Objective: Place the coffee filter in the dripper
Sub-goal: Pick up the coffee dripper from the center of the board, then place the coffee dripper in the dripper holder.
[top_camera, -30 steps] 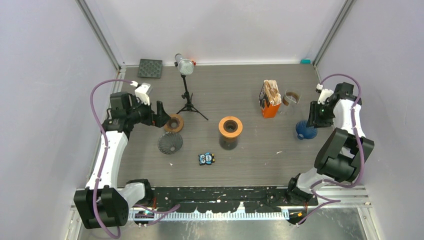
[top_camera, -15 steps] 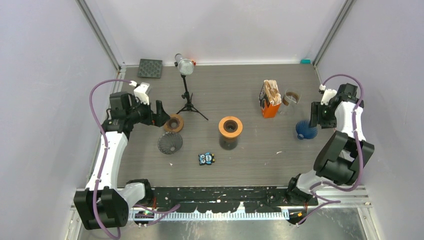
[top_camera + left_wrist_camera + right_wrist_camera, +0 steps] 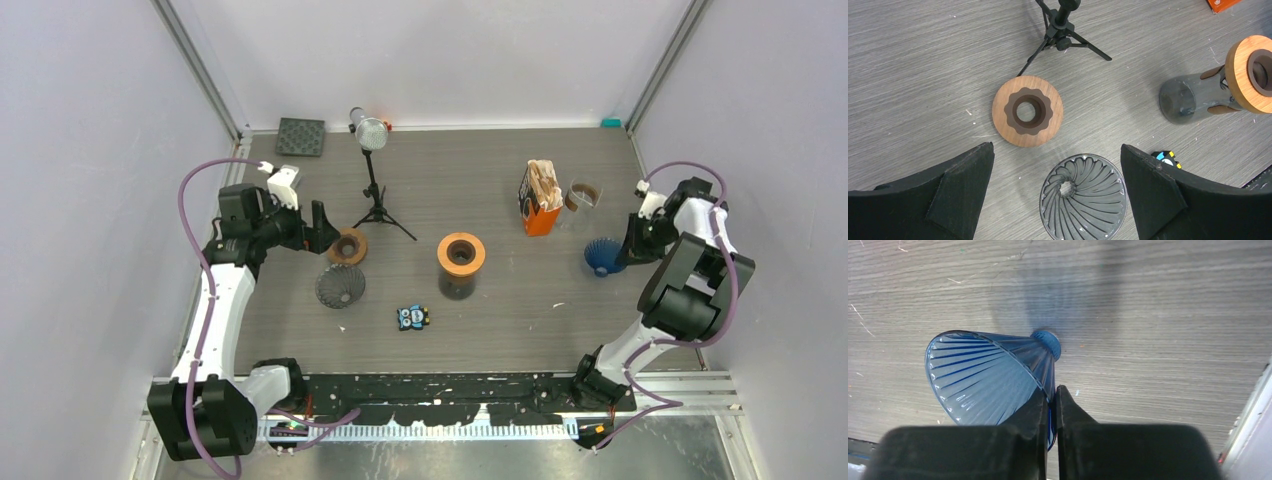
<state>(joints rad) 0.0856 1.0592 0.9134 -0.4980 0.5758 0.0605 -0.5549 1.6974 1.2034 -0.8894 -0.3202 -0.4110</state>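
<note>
Grey wood-grain laminate forms the table (image 3: 520, 300), which is enclosed on three sides by pale lilac walls (image 3: 450, 60). A black mat (image 3: 301, 137) lies in the rear left corner, with a microphone stand (image 3: 375, 190) near it. The coffee filters (image 3: 544, 177) stand upright in an orange box (image 3: 540, 215) at rear right, untouched and apart from both arms. The left gripper (image 3: 322, 230) hangs with its jaws fully spread above a wooden ring (image 3: 348, 246) and a grey dripper (image 3: 340, 286). A carafe with a wooden collar (image 3: 461, 256) stands mid-table. The right gripper (image 3: 1053, 395) is closed on the wall of the blue dripper (image 3: 983, 375), which is tipped on its side with its narrow end on the table. Compared with one second ago, the right arm has lowered onto the blue dripper, its jaws have clamped, and the dripper has shifted slightly left; the left arm is unchanged
</note>
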